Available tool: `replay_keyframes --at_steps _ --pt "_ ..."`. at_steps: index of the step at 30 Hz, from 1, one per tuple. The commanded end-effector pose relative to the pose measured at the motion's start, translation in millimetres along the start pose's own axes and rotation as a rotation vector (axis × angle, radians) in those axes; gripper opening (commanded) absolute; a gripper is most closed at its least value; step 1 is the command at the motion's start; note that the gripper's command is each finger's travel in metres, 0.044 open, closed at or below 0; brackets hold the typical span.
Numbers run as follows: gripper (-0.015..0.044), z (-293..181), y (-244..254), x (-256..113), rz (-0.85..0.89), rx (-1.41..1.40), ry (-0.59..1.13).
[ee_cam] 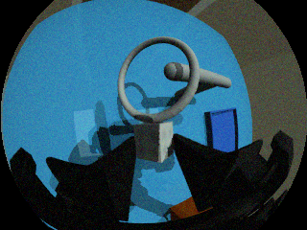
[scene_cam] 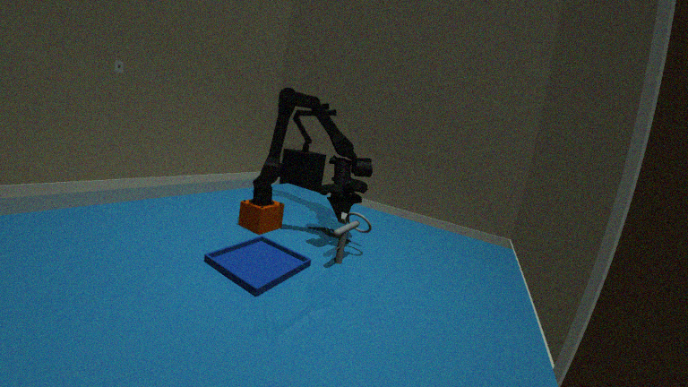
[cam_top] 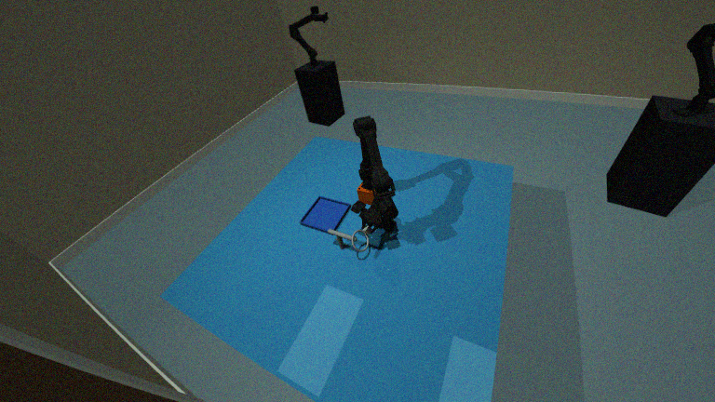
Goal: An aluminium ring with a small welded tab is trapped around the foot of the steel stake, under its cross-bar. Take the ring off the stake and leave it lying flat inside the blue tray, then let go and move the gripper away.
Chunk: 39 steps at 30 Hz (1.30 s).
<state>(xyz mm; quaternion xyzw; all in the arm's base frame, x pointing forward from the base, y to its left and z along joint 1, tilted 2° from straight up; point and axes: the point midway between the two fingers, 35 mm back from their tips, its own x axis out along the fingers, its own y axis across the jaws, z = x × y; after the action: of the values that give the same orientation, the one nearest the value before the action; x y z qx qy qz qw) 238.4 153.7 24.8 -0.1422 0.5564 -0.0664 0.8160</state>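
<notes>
The hand (cam_top: 367, 227) (scene_cam: 344, 216) (ee_cam: 153, 140) is clamped on the pale, blocky tab (cam_top: 367, 229) (scene_cam: 344, 215) (ee_cam: 148, 141), with one dark finger on either side of it. The aluminium ring (cam_top: 368, 240) (scene_cam: 370, 223) (ee_cam: 121, 86) stands up from this tab on edge, raised above the blue table (cam_top: 252, 271) (scene_cam: 126, 286) (ee_cam: 58, 57) at about the level of the cross-bar (cam_top: 342, 234) (scene_cam: 346, 227) (ee_cam: 211, 78).

In the wrist view, the rounded end of the cross-bar shows within the ring's outline, while the ring's rim crosses in front of the bar. Whether the bar actually passes through the ring, or whether they touch, I cannot tell. The steel stake (cam_top: 340, 241) (scene_cam: 340, 248) rises from the table under the bar.

The blue tray (cam_top: 325, 214) (scene_cam: 257, 263) (ee_cam: 223, 129) lies flat near the stake, its raised dark rim around a bare blue floor; the ring is outside it. The black arm (cam_top: 371, 157) (scene_cam: 276, 134) rises from an orange base (cam_top: 364, 194) (scene_cam: 260, 216) (ee_cam: 187, 209) just beside the tray, bends over at the top and reaches down to the tab. A thin curved shadow of the ring falls on the table.
</notes>
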Motion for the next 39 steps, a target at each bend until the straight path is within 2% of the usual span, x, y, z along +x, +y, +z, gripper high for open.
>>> replay_keyframes --at_steps 1,39 --pt "0.0 4 1 -2 0.0 0.007 -0.011" --pt "0.0 8 7 -12 0.001 0.007 -0.011"
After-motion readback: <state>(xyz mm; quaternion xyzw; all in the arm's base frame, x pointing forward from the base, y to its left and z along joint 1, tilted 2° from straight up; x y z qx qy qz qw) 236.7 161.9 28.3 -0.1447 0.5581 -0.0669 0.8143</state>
